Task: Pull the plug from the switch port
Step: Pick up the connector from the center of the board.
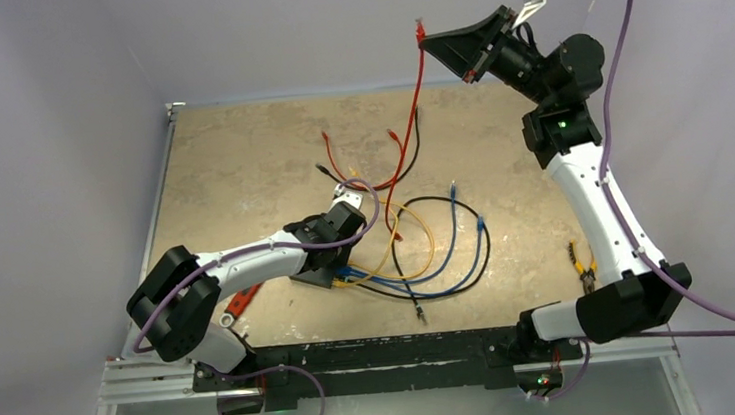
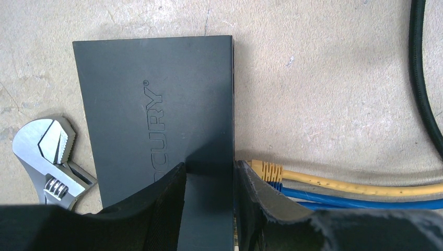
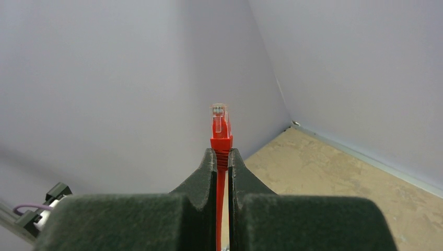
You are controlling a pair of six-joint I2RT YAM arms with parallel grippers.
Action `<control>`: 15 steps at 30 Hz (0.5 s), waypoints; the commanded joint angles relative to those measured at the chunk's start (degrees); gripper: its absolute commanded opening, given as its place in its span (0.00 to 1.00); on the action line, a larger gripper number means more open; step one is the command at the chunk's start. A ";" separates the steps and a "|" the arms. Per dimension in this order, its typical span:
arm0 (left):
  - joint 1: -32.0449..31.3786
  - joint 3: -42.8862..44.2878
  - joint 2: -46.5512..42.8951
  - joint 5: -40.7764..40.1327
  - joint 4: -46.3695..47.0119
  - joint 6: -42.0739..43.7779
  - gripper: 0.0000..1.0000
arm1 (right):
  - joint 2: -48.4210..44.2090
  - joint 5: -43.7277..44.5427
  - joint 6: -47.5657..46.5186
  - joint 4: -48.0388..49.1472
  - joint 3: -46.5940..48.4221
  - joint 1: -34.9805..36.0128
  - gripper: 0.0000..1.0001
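Right fingers (image 3: 203, 178) clenched on red plug (image 3: 220, 125); left fingers (image 2: 162, 209) apart atop switch (image 2: 156, 94); wrench (image 2: 49, 151), cables (image 2: 339, 184) beside.

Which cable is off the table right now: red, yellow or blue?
The red cable: its plug is clamped in the right gripper, raised high above the table. The yellow cable and blue cable lie on the table beside the switch.
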 commanded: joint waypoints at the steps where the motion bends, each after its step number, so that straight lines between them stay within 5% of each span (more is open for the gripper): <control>1: 0.45 -1.40 3.05 0.84 -2.88 0.18 0.37 | -0.39 -1.57 2.90 5.98 3.43 -1.79 0.00; 15: 0.47 -1.62 2.96 0.67 -2.73 0.32 0.37 | 0.94 -2.66 5.31 8.00 8.20 -4.55 0.00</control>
